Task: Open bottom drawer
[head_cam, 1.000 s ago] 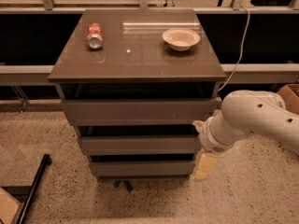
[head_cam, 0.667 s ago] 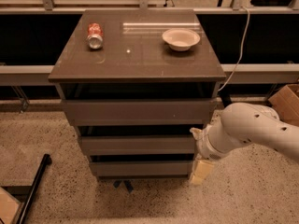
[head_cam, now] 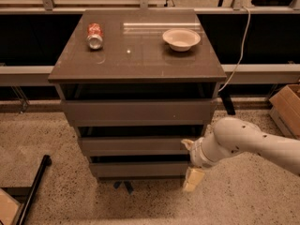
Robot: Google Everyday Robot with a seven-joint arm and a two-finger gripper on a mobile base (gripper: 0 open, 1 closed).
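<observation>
While our gripper (head_cam: 192,178) hangs by the right end of the bottom drawer (head_cam: 140,168), its jaws are open. We judge this the approach; next, hook the front and pull.

Dim warm light, glare streak on cabinet top (head_cam: 140,55), pale gripper (head_cam: 191,171) beside shadowed bottom drawer (head_cam: 140,168)

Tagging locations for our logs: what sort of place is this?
Likely a lab or test workspace: a standalone drawer cabinet on speckled floor, a cardboard box, and the gripper at the right end of the bottom drawer.
</observation>
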